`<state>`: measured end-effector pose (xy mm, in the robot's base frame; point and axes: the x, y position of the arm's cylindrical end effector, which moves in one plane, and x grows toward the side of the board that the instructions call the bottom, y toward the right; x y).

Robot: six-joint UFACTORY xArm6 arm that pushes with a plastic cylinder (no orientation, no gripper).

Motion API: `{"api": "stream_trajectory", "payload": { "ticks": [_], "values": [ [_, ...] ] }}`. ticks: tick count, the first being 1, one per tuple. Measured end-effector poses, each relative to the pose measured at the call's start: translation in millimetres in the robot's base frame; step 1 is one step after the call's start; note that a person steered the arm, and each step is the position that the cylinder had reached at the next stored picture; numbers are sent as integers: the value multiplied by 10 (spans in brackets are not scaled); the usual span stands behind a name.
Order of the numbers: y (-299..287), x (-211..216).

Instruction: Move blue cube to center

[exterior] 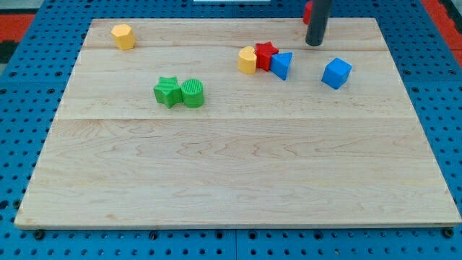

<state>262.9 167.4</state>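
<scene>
Camera view looks down on a pale wooden desk [238, 173] resting on a blue pegboard surface [22, 108]. The dark rod comes in from the view's top, and its tip [313, 44] sits on the desk near the top edge, right of centre. The arm carries no hand, only this rod, so no open or closed state applies. The blue cube [336, 73] lies just below and to the right of the tip, apart from it, in the desk's upper right part and well away from the middle. To its left a tight row of three blocks stands: a blue triangular block [282, 65], a red star-shaped block [266, 55] and a yellow block [247, 60] with a rounded edge, each touching its neighbour. Farther left, a green star-shaped block [167, 92] touches a green cylinder [193, 94]. A yellow hexagonal block [123, 36] sits alone near the top left corner. A red block [307, 11] shows partly behind the rod at the top edge; its shape cannot be told.
</scene>
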Motion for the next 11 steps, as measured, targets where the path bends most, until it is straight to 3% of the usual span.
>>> {"api": "stream_trajectory", "payload": {
  "ticks": [3, 5, 7, 8, 9, 11],
  "values": [
    [70, -56],
    [943, 46],
    [-168, 757],
    [351, 726],
    [133, 1066],
    [-1507, 1214]
  ]
}}
